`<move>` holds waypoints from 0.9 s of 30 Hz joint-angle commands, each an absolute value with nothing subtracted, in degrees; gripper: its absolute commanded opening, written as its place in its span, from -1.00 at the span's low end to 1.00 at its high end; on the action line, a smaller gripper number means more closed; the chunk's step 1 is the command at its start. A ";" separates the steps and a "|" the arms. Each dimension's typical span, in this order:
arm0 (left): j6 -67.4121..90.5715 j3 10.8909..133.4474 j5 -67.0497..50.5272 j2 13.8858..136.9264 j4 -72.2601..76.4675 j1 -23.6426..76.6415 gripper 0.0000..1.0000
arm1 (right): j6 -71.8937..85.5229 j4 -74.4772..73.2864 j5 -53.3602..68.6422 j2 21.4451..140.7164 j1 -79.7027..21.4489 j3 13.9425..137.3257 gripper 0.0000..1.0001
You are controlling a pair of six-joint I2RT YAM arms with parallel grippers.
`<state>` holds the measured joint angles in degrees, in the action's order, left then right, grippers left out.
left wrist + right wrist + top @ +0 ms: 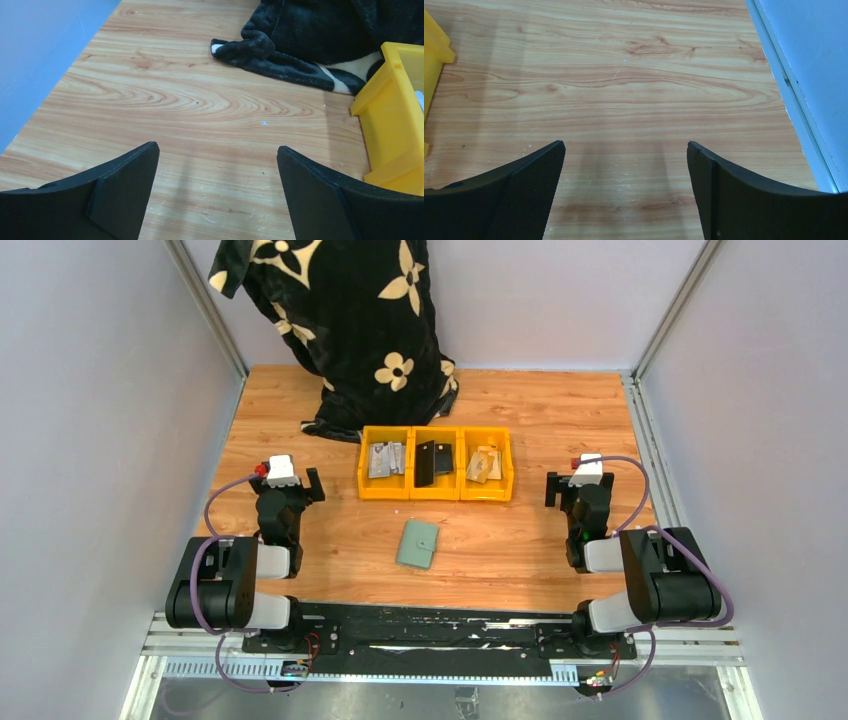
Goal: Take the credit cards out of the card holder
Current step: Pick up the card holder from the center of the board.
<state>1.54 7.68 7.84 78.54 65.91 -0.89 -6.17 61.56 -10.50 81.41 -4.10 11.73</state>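
Note:
The sage-green card holder (417, 544) lies folded shut on the wooden table between the two arms, in the top view only. Any credit cards inside it are hidden. Cards lie in the three yellow bins (435, 492): grey ones (385, 458) on the left, black ones (433, 460) in the middle, tan ones (485, 464) on the right. My left gripper (300, 486) (217, 155) is open and empty over bare wood, left of the bins. My right gripper (568, 488) (625, 150) is open and empty over bare wood, right of the bins.
A black blanket with cream flowers (350, 320) hangs at the back and spills onto the table behind the bins; it also shows in the left wrist view (300, 45). A bin's edge shows in each wrist view (395, 120) (431, 50). Grey walls close in both sides.

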 commanded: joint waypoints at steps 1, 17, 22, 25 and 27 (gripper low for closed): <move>1.76 7.75 8.88 77.95 67.31 -0.62 1.00 | -7.12 61.52 -10.24 81.67 -3.55 12.47 0.90; 0.93 9.60 6.48 78.28 64.18 -0.62 1.00 | -6.67 61.15 -11.64 81.32 -3.49 12.91 0.90; 0.67 11.39 6.60 75.61 58.54 -0.62 1.00 | 0.30 29.46 -23.02 70.95 -3.87 23.93 0.90; 0.99 15.36 8.02 71.82 48.90 -0.62 1.00 | 1.58 14.96 -22.58 69.88 -3.87 33.38 0.91; 0.34 19.45 7.53 69.64 38.20 -0.62 1.00 | 3.47 8.49 -19.44 69.68 -3.87 37.09 0.91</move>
